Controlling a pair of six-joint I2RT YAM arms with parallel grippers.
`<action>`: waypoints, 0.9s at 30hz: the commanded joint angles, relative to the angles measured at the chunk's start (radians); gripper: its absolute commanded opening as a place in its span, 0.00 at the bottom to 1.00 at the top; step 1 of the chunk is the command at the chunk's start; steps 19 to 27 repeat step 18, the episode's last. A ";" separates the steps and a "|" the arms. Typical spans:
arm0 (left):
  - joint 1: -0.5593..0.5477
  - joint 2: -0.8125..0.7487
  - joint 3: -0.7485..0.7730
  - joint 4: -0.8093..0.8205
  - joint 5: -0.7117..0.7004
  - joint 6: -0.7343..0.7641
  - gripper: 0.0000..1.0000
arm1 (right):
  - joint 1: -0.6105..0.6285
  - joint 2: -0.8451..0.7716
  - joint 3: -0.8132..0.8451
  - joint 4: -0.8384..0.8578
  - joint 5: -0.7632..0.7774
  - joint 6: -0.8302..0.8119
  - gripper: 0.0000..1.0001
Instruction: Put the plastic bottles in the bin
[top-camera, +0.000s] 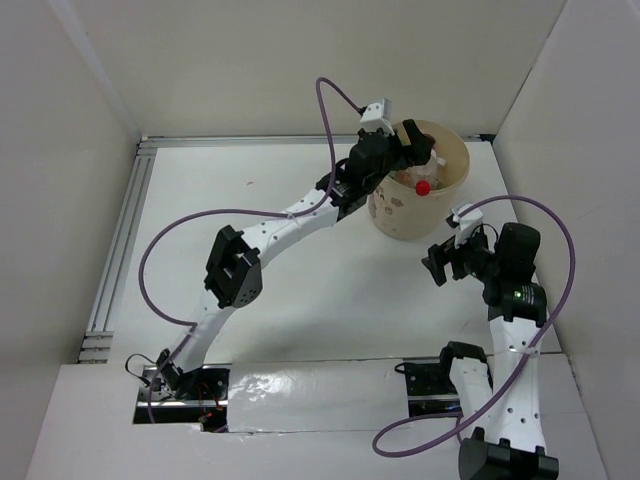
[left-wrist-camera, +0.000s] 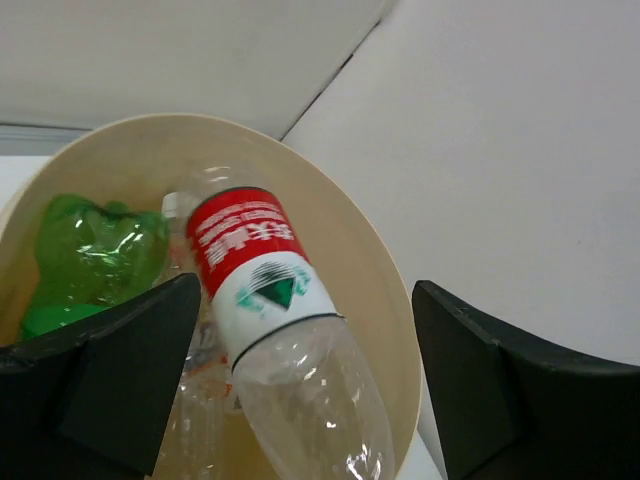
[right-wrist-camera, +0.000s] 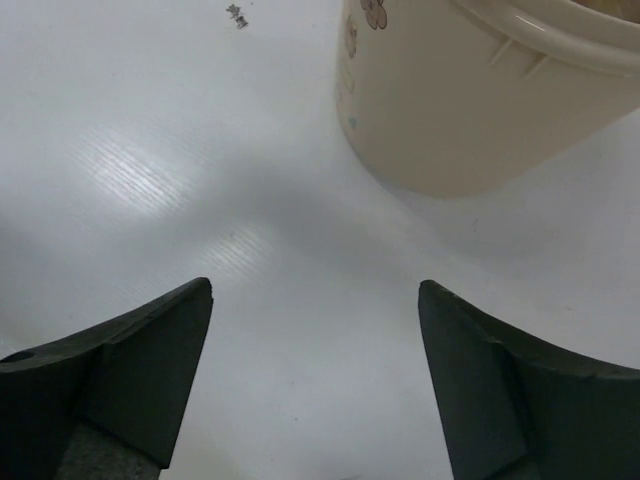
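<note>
The tan bin (top-camera: 398, 216) stands at the back right of the table. My left gripper (top-camera: 414, 150) hangs over its mouth, open. In the left wrist view the jaws stand wide apart (left-wrist-camera: 305, 390). Between them a clear bottle with a red and white label (left-wrist-camera: 262, 275) lies tilted inside the bin (left-wrist-camera: 372, 262), well clear of the right finger. A green bottle (left-wrist-camera: 88, 255) and other clear bottles lie beside it. A red cap (top-camera: 423, 186) shows inside the bin. My right gripper (top-camera: 441, 262) is open and empty just in front of the bin, above bare table (right-wrist-camera: 315, 370).
White walls close in the table at the back and on both sides. A metal rail (top-camera: 118, 250) runs along the left edge. The bin's side (right-wrist-camera: 470, 110) is close ahead of my right gripper. A small dark mark (right-wrist-camera: 237, 14) is on the table.
</note>
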 joint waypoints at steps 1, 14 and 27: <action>0.012 -0.061 0.025 0.058 -0.034 0.029 1.00 | -0.004 -0.008 -0.010 0.004 0.028 0.015 0.92; 0.022 -0.627 -0.611 0.076 0.021 0.318 1.00 | 0.015 0.116 -0.028 0.178 0.411 0.337 1.00; 0.036 -0.829 -0.918 -0.036 0.112 0.364 1.00 | 0.024 0.127 -0.040 0.221 0.462 0.369 1.00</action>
